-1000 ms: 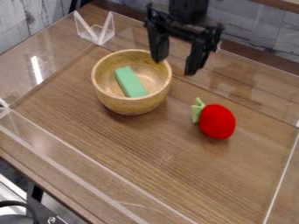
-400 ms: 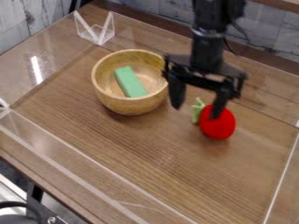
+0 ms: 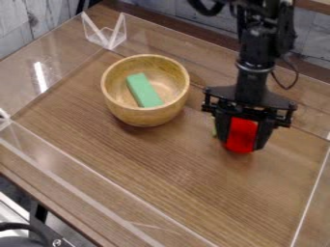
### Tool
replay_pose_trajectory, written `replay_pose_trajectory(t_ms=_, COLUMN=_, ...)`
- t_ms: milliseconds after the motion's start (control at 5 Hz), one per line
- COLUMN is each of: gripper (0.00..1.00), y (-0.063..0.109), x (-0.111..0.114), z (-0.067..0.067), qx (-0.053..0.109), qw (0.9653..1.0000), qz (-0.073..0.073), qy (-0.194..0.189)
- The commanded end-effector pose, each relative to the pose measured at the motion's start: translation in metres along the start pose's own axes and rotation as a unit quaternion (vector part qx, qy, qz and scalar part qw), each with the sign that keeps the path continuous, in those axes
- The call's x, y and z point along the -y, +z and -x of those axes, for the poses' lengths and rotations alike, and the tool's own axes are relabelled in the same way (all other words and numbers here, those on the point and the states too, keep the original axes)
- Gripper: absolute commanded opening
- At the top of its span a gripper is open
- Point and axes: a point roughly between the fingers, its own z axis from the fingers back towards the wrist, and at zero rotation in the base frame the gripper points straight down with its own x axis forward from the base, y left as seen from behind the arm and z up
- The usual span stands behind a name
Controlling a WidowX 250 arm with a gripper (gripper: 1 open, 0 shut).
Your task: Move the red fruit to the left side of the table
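Your tool (image 3: 244, 128) has dropped from above the bowl (image 3: 146, 91) onto the red fruit (image 3: 242, 135), right side of table (image 3: 142, 169). Fingers straddle it; can't tell if gripping yet. Stem and long axis hidden.

Brown wood-grain tabletop (image 3: 154, 183): front and left-front stretches bare, passable. Round light wooden bowl (image 3: 146, 91) holding a green rectangular block (image 3: 142, 91): sole obstacle at left-centre, near the black gripper (image 3: 245, 132) standing over the small bright-red toy fruit (image 3: 242, 135) at right. Clear acrylic walls (image 3: 39, 72): bound all edges. Strip behind bowl: open.
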Motion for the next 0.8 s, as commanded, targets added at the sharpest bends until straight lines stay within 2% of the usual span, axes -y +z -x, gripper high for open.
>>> replay_pose_trajectory(t_ms=0, gripper=0.00, y=0.006, x=0.015, z=0.004, qx=0.036, qw=0.9983, qz=0.019, qy=0.043)
replay_pose_trajectory(t_ms=200, gripper=1.00, y=0.002, x=0.024, z=0.012, qx=0.041, qw=0.9961, qz=0.028, qy=0.073)
replay_pose_trajectory(t_ms=400, gripper=1.00, y=0.008, x=0.040, z=0.016, qx=0.040, qw=0.9973, qz=0.028, qy=0.055)
replay_pose_trajectory(t_ms=600, gripper=1.00, y=0.020, x=0.053, z=0.019, qx=0.040, qw=0.9977, qz=0.038, qy=0.038)
